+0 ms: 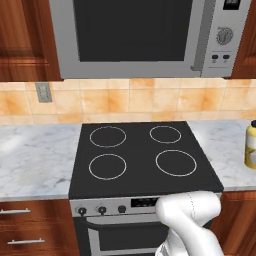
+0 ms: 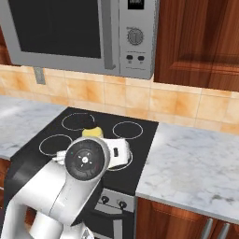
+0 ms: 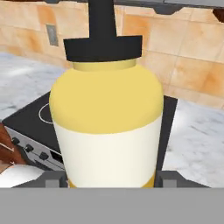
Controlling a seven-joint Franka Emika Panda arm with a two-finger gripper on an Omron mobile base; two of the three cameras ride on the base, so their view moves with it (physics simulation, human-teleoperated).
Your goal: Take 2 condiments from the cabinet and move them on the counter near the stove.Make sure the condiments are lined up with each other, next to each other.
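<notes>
My gripper (image 3: 111,180) is shut on a yellow squeeze bottle (image 3: 107,113) with a dark pointed nozzle; its grey fingertips (image 3: 54,179) press both sides of the bottle's lower body. The bottle stands upright. In the left base view the same bottle (image 1: 250,145) shows at the right edge, over the marbled counter (image 1: 35,155) just right of the black stove (image 1: 145,155); I cannot tell whether it touches the stone. In the right base view only its yellow shoulder (image 2: 92,132) peeks above my arm. The wooden cabinet doors (image 2: 200,37) hang shut above.
A steel microwave (image 1: 145,35) hangs over the stove (image 2: 28,163). A tiled backsplash with a wall outlet (image 1: 43,92) runs behind. Drawer fronts (image 1: 25,225) lie below the left counter. The counter (image 2: 196,163) continues right of the stove.
</notes>
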